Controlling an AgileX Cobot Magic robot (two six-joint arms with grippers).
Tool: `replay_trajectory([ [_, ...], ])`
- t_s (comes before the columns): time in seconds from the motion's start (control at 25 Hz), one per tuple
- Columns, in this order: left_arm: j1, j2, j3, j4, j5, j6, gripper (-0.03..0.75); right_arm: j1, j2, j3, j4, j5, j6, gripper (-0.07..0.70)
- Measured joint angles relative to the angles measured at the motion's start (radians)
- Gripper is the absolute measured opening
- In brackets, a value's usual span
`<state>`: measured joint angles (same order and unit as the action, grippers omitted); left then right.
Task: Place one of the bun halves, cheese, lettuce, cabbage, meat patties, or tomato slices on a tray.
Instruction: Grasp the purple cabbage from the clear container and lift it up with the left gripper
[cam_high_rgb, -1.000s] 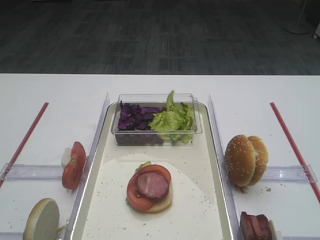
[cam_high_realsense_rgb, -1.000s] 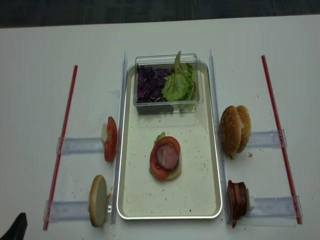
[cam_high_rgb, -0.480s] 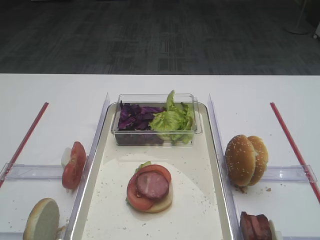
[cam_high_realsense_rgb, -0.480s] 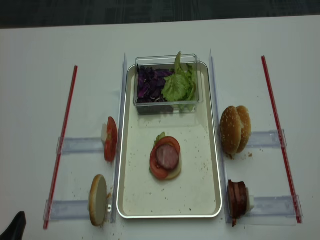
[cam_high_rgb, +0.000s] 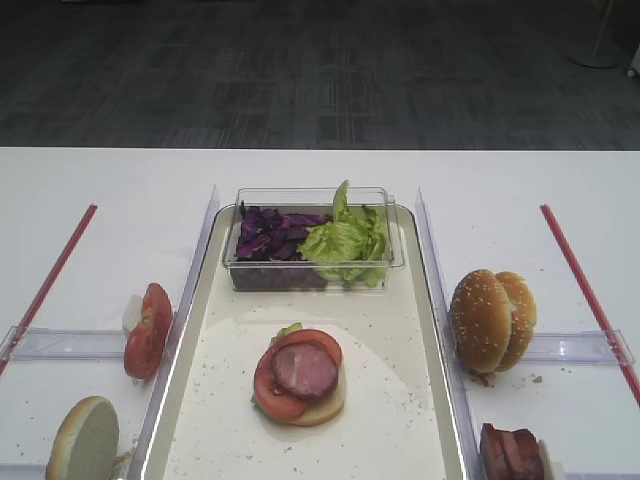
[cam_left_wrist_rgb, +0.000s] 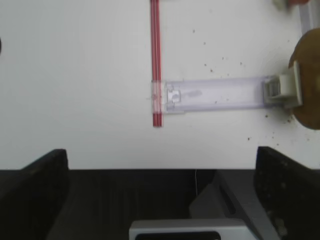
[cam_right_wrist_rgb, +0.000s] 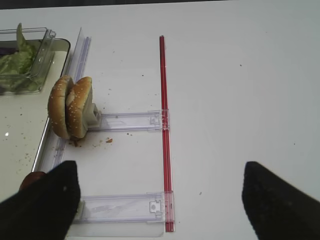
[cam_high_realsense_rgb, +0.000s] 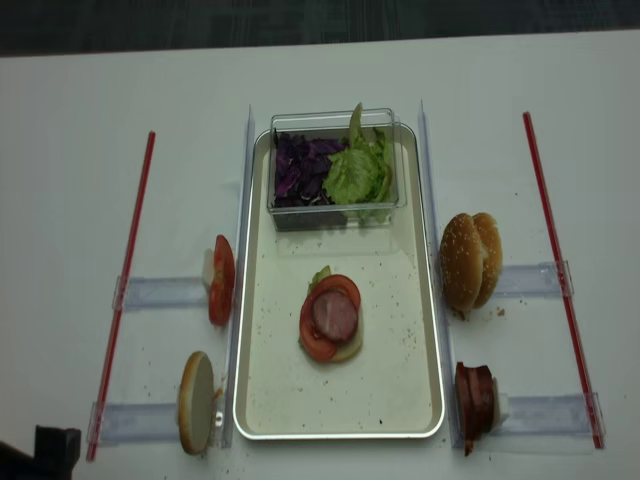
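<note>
The tray, long and silver-rimmed with a speckled cream floor, was seen in the middle of the white table, and a stack was found at its centre: a pale bun base under green lettuce, a glossy red tomato slice and a pinkish-brown meat patty on top. At the tray's far end a clear tub was set, with dark purple cabbage packed in its left part and frilly lettuce in its right. Left of the tray, more tomato slices were stood on edge, and nearer the camera one bun half was propped upright. To the right, two seeded bun halves were stood together, with further meat patties nearer. The left gripper was shown with fingers spread wide apart at the table's near edge, nothing between them, the bun half just off its right finger. The right gripper was likewise held wide apart, empty, well clear of the tray. No writing or brand could be read anywhere.
</note>
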<state>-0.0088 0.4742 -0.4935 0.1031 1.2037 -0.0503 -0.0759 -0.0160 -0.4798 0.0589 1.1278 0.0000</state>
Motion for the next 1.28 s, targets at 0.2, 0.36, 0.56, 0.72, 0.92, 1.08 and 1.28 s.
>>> replay_trajectory([
  [0.2,0.0,0.243,0.0,-0.029,-0.021,0.0,0.689,0.0,0.0,0.0,0.0,0.0,0.005,0.669],
  [0.36,0.0,0.377,0.0,-0.042,-0.03,0.0,0.689,0.0,0.0,0.0,0.0,0.0,0.005,0.669],
  [0.56,0.0,0.443,-0.002,-0.046,-0.039,0.0,0.689,0.0,0.0,0.0,0.0,0.0,0.0,0.669],
  [0.72,0.0,0.443,-0.004,-0.05,-0.039,0.0,0.689,0.0,0.0,0.0,0.0,0.0,0.0,0.669],
  [0.92,0.0,0.45,-0.004,-0.05,-0.058,0.0,0.689,0.0,0.0,0.0,0.0,0.0,0.0,0.669],
  [1.08,0.0,0.489,-0.035,-0.05,-0.084,0.0,0.689,0.0,0.0,0.0,0.0,0.0,0.0,0.669],
  [1.28,0.0,0.606,-0.121,-0.052,-0.112,-0.002,0.689,0.0,0.0,0.0,0.0,0.0,0.0,0.669],
])
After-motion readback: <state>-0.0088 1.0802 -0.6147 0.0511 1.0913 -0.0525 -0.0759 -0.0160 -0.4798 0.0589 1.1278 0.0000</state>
